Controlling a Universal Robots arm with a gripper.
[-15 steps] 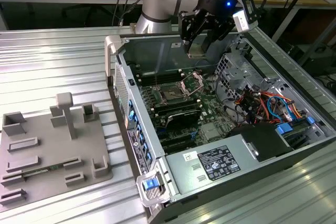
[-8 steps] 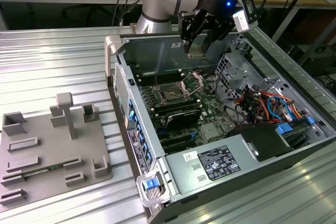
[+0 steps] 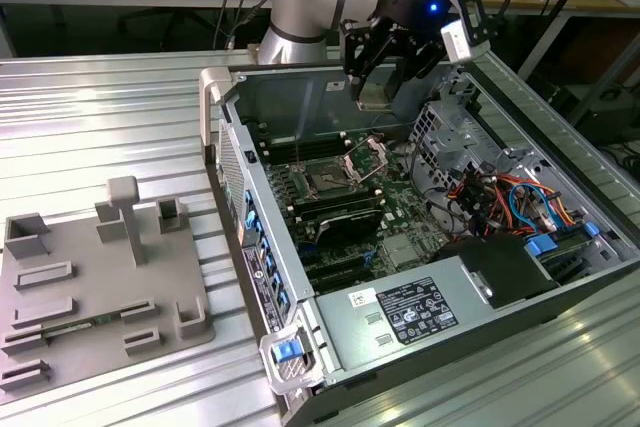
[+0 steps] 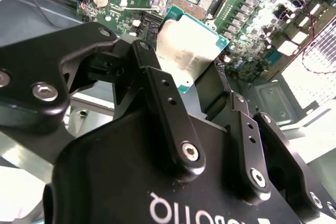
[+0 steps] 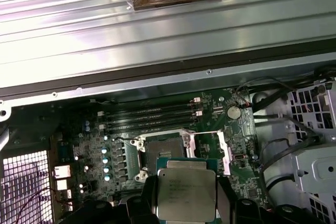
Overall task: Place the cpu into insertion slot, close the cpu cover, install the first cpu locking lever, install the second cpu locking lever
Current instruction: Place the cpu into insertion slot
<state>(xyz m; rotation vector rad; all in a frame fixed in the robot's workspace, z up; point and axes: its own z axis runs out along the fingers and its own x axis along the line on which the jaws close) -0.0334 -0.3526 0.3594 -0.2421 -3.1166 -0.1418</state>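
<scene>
At the exterior view's left, a grey fixture plate (image 3: 90,297) with raised blocks lies on the ribbed metal table (image 3: 100,127). Just beside it, towards the right, stands the open computer case (image 3: 255,237), its green motherboard (image 3: 400,217) exposed.

On that board the insertion slot (image 3: 328,179) sits bare and dark inside its silver rim. The cpu cover (image 3: 379,147) is tilted up at the slot's far right edge, not closed.

The arm reaches in from the back of the table. Its wrist is bent downward over the case's rear wall, so the gripper (image 3: 376,87) points into the case, above the slot and well clear of the board. Its black fingers (image 4: 157,87) are clamped on two opposite edges of the cpu (image 3: 371,97). The chip is held flat, its metal face towards both wrist cameras, and in the first wrist view the cpu (image 5: 186,195) hangs just beside the open socket (image 5: 165,148), not over it.

Further right, orange and blue cables (image 3: 500,197) run along the case's drive bay.
</scene>
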